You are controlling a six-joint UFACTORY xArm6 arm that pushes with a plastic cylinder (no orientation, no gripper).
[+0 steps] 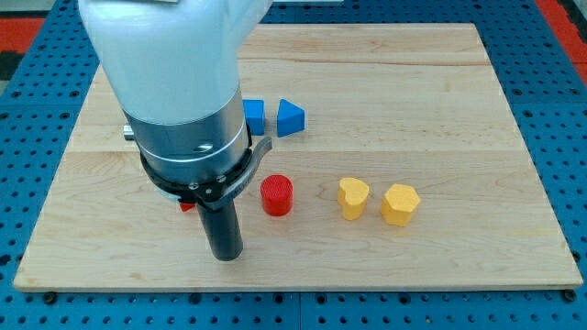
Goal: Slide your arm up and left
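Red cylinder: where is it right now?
The red cylinder stands at the board's lower middle, just right of my tip, left of the yellow heart block.

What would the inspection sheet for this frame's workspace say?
Surface: wooden board lying on a blue pegboard.
Job's things: my tip, near the board's bottom edge, to the view's left of the red cylinder.
Clutter: two blue blocks side by side near the arm; yellow heart-like block and yellow hexagonal block to the view's right of the cylinder; a bit of another red block shows under the arm.
Grippers: none; a rod only.
Cables: nothing seen.
Surroundings: pegboard on all sides; red strip at the view's top left.
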